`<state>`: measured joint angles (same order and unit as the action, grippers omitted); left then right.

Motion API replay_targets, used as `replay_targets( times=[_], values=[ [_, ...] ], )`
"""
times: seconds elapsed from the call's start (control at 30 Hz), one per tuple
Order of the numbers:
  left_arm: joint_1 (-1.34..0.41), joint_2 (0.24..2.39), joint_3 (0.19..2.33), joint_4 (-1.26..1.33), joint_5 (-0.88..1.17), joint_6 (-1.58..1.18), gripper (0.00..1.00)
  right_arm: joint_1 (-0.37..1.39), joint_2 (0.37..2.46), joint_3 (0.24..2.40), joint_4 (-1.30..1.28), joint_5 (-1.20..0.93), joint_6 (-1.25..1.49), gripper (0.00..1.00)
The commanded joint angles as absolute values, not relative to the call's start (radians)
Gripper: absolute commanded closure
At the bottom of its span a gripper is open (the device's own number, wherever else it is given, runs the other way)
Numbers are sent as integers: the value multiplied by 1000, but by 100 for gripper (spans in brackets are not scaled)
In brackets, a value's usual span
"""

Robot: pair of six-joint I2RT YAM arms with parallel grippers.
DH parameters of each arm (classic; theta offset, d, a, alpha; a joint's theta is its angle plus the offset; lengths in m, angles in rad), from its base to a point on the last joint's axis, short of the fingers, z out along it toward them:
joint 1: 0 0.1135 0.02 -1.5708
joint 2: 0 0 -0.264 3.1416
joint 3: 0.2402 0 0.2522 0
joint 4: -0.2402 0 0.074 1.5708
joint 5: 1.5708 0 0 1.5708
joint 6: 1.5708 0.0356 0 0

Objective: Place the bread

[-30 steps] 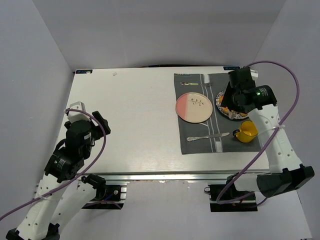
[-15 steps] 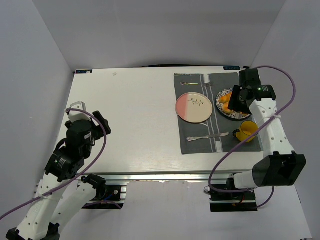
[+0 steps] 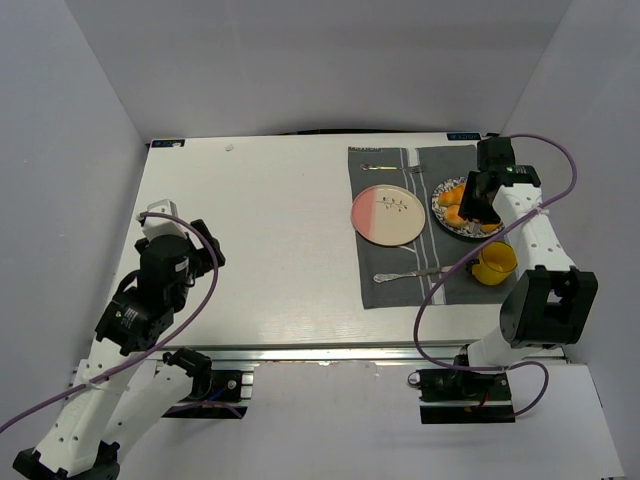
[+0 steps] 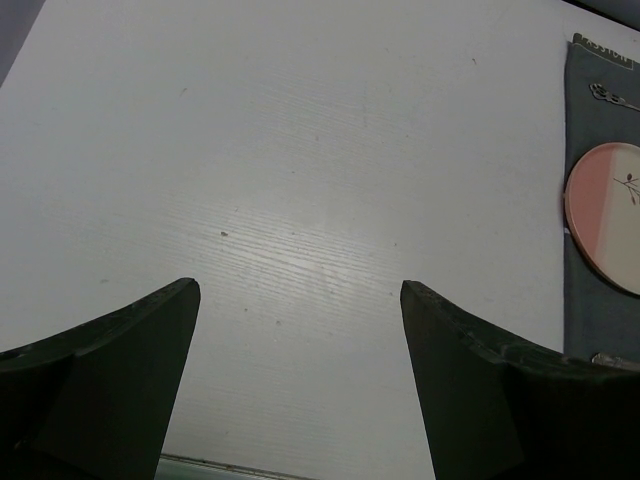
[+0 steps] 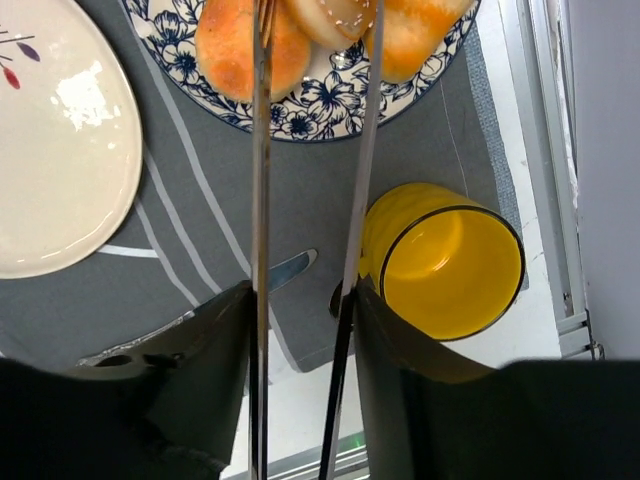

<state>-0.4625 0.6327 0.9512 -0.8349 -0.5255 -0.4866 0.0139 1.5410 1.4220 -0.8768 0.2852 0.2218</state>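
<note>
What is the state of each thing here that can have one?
left pincer, open, holding nothing.
right pincer, above the floral plate; grip unclear.
bread, on the floral plate, between the right pincer's metal blades.
floral plate, holding pastries.
pink plate, empty.
yellow cup, upright, empty.

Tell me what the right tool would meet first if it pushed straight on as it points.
The middle bun on the blue floral plate: it sits between the thin fingers of the right tool, with orange breads either side. Whether the fingers touch it yet, I cannot tell.
</note>
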Motion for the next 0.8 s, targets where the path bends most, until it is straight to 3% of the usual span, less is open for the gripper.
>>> replay_targets(
  times=[0.0, 0.07, 0.13, 0.77],
  values=[
    [-466, 637, 963, -816, -526, -480, 8, 12, 1528, 1410, -825, 281, 206, 54],
    [-468, 638, 963, -815, -525, -479, 8, 12, 1525, 1407, -824, 282, 206, 64],
    [-466, 640, 962, -815, -523, -479, 8, 12, 1516, 1402, -827, 281, 209, 68],
    [-466, 630, 969, -818, -505, -482, 8, 11, 1304, 1568, -1060, 226, 207, 69]
  ],
)
